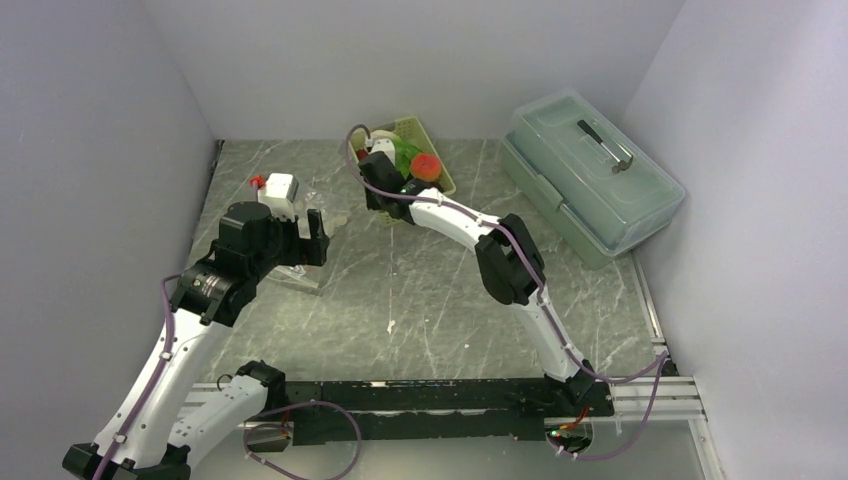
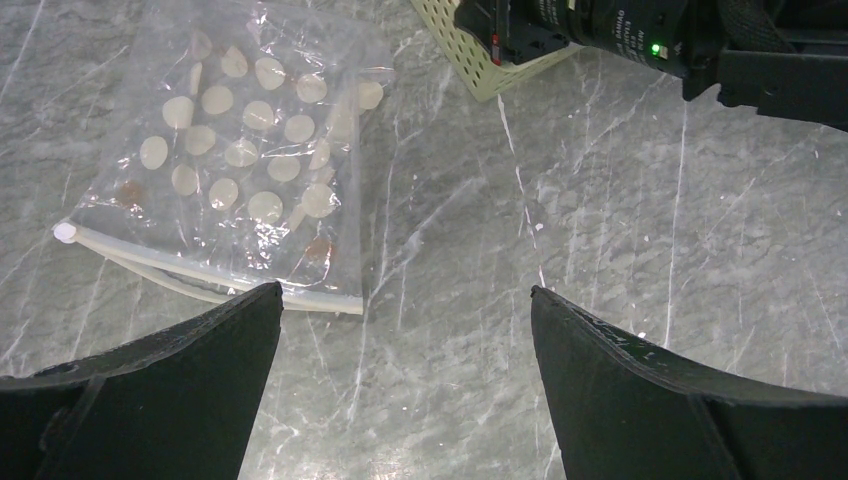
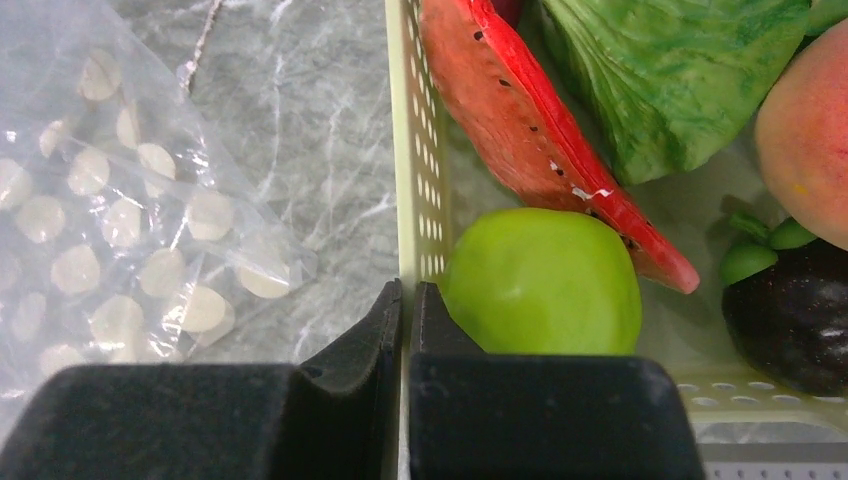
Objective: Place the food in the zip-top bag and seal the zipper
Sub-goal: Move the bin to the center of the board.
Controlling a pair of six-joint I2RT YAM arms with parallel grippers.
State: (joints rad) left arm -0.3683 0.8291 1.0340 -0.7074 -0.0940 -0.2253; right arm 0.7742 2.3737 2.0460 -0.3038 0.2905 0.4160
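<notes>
Food: the green ball [image 3: 545, 285], red-orange long piece [image 3: 540, 130], lettuce [image 3: 680, 80], orange-red ball [image 3: 810, 150] and dark maroon ball [image 3: 790, 310] all lay in the basket [image 3: 425, 180]. The green ball rested against the basket's side wall.
Zip-top bag [image 2: 240, 160]: it lay flat on the table [image 1: 430, 300], just beside the basket on the robot's left.
Zipper [image 2: 200, 280]: it ran along the bag's edge nearest the left gripper.
Right gripper [image 3: 405, 300]: its fingers were pressed together on the basket's side wall, pinching it, with the green ball just beside the inner finger.
Left gripper [image 2: 405, 310]: its fingers were spread wide and hung over bare table just short of the zipper, gripping nothing.
Basket: pale green and slotted, it sat toward the far middle of the table.
Lidded box [image 1: 590, 175]: translucent, it stood at the far right, well apart from the basket.
</notes>
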